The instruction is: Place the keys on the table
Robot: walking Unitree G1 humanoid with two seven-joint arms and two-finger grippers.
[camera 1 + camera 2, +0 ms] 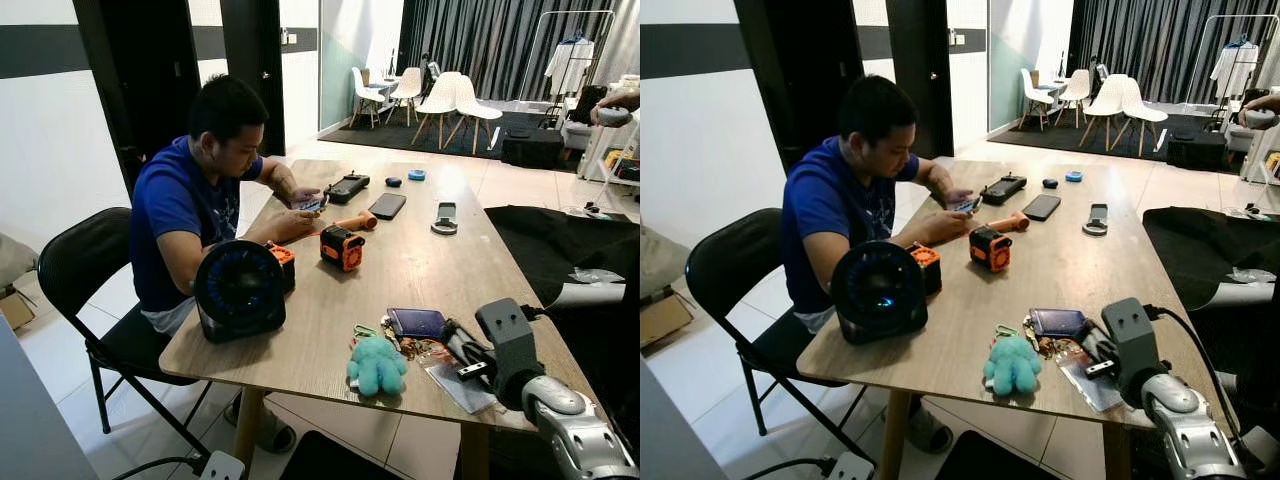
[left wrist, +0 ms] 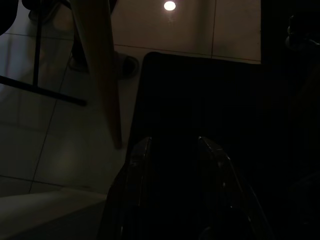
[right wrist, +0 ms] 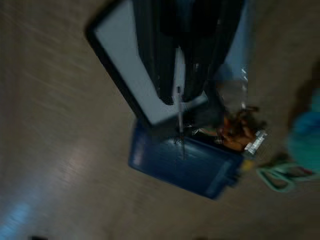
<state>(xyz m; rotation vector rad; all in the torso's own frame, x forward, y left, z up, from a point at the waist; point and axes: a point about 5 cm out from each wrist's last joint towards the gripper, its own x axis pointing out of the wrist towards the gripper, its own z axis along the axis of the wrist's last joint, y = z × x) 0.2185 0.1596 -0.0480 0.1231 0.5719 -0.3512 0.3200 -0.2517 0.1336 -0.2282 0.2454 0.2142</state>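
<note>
**Keys sitting at the near edge of the bench, right tool right over them**

So the keys (image 1: 412, 349) are lying on the bench (image 1: 400, 265), close to the near edge and toward the near right corner. They're bunched up with a teal plush toy (image 1: 376, 364) on their left, a dark blue wallet (image 1: 417, 322) just behind them, and a flat white card or packet (image 1: 459, 385) that reaches almost to the edge.

The right tool (image 1: 457, 345) is low over that cluster. In the right wrist view its fingers (image 3: 165, 55) look pressed together over the white card and wallet, with a thin metal bit sticking out between the tips, but it's blurry, so I can't tell for sure if it's clamped on anything.

The left tool (image 2: 172, 165) hangs below the bench edge over a dark mat, fingers apart.

Room-wise: the middle of the bench is pretty open wood. A round black fan (image 1: 239, 290) and an orange-black box (image 1: 342, 247) sit toward the left side, and phones (image 1: 387, 205) are out toward the far end. A person (image 1: 200, 200) sits along the left edge.

Can't read any writing anywhere.
</note>
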